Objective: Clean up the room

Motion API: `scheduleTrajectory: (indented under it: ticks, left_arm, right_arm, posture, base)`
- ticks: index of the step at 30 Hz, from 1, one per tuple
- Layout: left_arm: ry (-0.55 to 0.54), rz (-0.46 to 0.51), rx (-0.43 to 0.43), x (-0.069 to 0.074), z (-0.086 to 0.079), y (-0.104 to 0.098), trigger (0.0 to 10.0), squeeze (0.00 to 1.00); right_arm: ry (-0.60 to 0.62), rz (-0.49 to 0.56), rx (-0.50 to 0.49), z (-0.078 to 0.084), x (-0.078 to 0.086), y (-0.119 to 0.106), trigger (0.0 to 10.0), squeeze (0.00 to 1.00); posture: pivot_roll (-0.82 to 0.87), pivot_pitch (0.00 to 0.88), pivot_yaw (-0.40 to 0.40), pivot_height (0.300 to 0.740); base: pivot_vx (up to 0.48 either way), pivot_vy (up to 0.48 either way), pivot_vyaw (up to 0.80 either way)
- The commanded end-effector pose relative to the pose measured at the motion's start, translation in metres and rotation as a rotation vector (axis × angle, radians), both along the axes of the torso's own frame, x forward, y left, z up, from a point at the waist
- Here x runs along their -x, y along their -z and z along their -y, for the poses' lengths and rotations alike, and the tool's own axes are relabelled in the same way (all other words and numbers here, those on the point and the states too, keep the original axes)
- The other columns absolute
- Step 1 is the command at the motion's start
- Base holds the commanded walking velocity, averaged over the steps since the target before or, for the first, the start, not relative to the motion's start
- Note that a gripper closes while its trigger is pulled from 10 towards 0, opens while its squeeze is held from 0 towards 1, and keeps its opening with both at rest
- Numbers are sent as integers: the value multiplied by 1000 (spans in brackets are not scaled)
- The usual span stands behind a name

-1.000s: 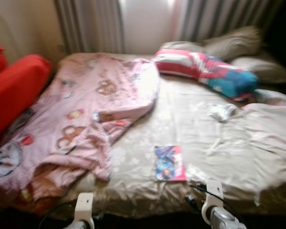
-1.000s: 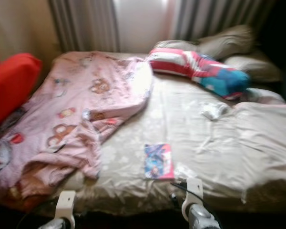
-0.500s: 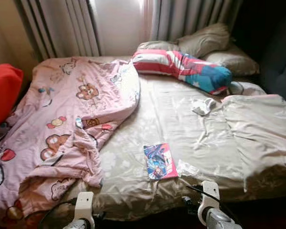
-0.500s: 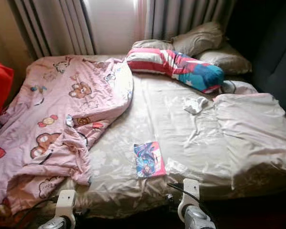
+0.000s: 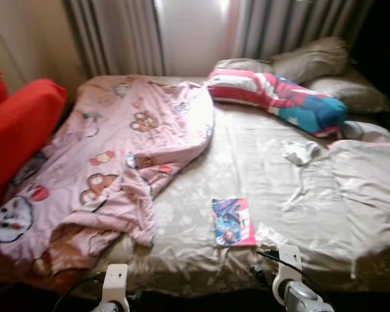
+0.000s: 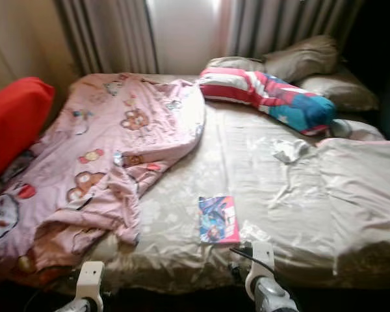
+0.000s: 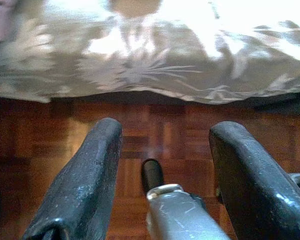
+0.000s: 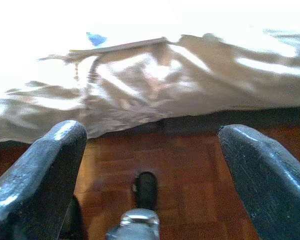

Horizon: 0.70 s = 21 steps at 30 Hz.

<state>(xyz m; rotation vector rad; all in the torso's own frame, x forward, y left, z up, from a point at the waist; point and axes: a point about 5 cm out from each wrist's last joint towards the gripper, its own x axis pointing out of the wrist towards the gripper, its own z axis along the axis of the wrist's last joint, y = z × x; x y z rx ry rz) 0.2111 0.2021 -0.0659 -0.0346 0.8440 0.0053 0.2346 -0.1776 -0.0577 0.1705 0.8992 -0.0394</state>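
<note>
Nearby, flat on the bed (image 5: 299,214) near its foot edge: a colourful book (image 5: 233,221), long axis pointing away toward the pillows (image 5: 312,58). Just ahead of and slightly left of the right gripper (image 8: 150,165), so nearer that arm; left gripper (image 7: 160,165) farther, below the pink blanket (image 5: 110,162). Both sets of fingers spread wide, holding nothing, over wooden floor (image 7: 140,130). From the right wrist, merely the book's thin edge above the sheet; from the head, its whole cover.

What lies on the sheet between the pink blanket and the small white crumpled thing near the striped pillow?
Bare beige sheet, in the left eye view, between the pink blanket and the white crumpled thing. The booklet lies nearer the foot edge.
</note>
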Motion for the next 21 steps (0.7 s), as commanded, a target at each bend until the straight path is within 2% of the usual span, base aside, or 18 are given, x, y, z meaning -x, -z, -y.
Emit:
scheduleTrajectory:
  ticks: [1,5,8,11,14,16,17,21]
  left_arm:
    - [16,4,-3,-8,5,-4,10000,0]
    - [24,9,3,-12,19,-4,10000,0]
    - [27,13,4,-14,23,-4,10000,0]
    - [41,19,-6,-15,22,-5,10000,0]
    - [33,29,-11,-16,18,-7,10000,0]
    - [29,33,-11,-17,14,-7,10000,0]
    - [18,36,-11,-13,3,-8,10000,0]
    - [-10,35,-21,0,-27,-7,10000,0]
  right_arm:
    - [5,3,-3,0,0,0,10000,0]
    - [9,1,-4,0,0,0,10000,0]
    - [10,1,-4,0,0,0,10000,0]
    - [12,0,-3,0,1,0,10000,0]
    - [14,0,-4,0,0,0,10000,0]
    - [14,1,-4,0,0,0,10000,0]
    - [15,1,-5,0,0,0,10000,0]
    - [14,3,-4,0,0,0,10000,0]
  posture:
    - [19,8,-18,740]
    - [19,11,-17,740]
    - [18,12,-16,740]
    - [18,12,-16,740]
    - [20,16,-16,740]
    - [20,18,-18,740]
    - [20,18,-18,740]
    - [19,22,-19,740]
  base:
    - [0,-240,0]
    - [0,-120,0]
    - [0,0,0]
    - [0,0,0]
    - [0,-290,0]
    - [0,-296,0]
    - [0,-296,0]
    - [0,-296,0]
